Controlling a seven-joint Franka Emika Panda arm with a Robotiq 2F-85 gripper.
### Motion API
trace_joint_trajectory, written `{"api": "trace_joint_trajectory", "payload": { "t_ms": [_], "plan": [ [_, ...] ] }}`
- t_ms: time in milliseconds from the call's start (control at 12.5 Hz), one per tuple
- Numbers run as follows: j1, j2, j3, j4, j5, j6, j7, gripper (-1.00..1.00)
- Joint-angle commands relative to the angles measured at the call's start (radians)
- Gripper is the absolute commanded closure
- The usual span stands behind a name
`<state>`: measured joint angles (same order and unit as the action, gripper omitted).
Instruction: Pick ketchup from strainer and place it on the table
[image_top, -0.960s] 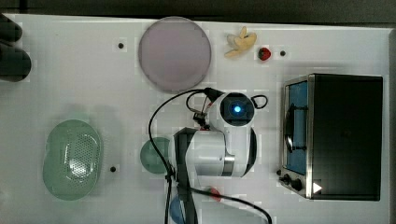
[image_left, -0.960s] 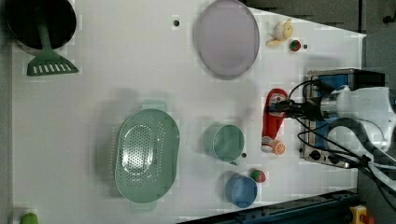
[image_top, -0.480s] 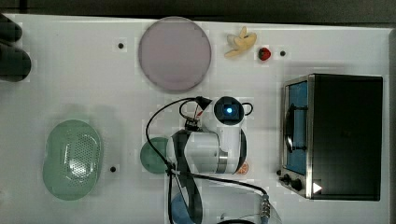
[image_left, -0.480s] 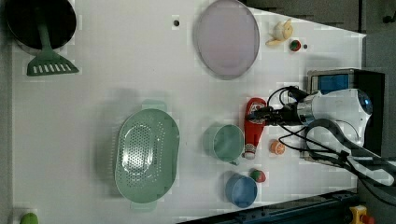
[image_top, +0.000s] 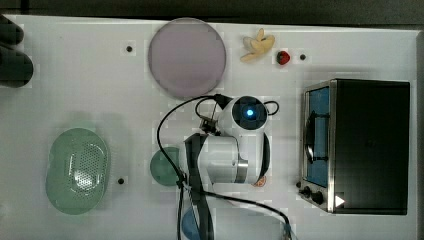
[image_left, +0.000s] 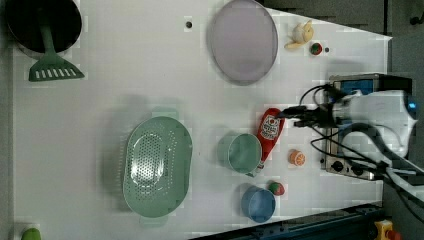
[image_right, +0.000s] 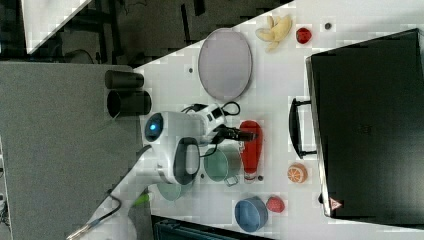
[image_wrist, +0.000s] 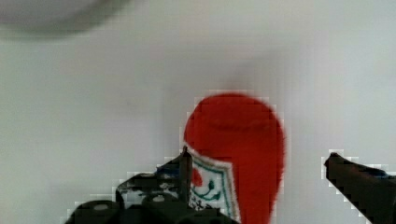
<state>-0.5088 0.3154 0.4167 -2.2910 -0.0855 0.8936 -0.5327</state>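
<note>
Tool (image_wrist: 254, 186) spread wide, straddling the ketchup (image_left: 270, 131); we judge placement done: bottle lies on the counter (image_left: 125, 75), strainer (image_left: 157, 172) empty.

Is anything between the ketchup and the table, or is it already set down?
Nothing visible stands between them. The ketchup already lies on the table, beside the green cup and clear of the strainer. The gripper is open around its red end.
</note>
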Motion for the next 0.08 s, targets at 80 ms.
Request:
{"api": "trace_joint_trajectory", "payload": {
  "t_ms": [80],
  "plan": [
    [0.000, -0.152, 0.017, 0.156, 0.002, -0.086, -0.002, -1.00]
  ]
}}
